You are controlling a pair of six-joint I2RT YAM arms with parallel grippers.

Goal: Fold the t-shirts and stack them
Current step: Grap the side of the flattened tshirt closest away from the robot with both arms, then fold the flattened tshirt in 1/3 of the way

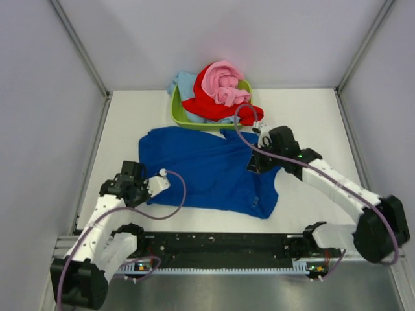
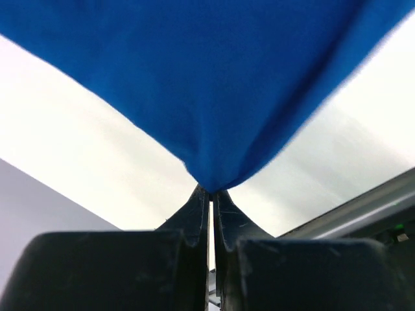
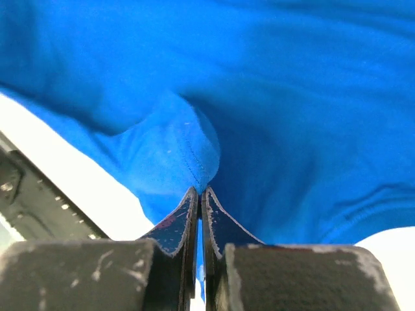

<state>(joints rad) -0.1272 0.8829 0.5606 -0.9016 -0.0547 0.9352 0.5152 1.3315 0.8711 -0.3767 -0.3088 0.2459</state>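
Two end effectors on blue t-shirt

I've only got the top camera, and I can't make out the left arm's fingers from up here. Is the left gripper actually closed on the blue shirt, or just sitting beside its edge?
Observer: It is closed on it. The left wrist view shows the left gripper pinched shut on a pointed tuck of the blue shirt, with the cloth fanning out from the tips.
Operator: And the right one? I only see the arm over the shirt.
Observer: The right wrist view shows the right gripper shut too, clamping a bunched fold with a stitched seam running into the tips.
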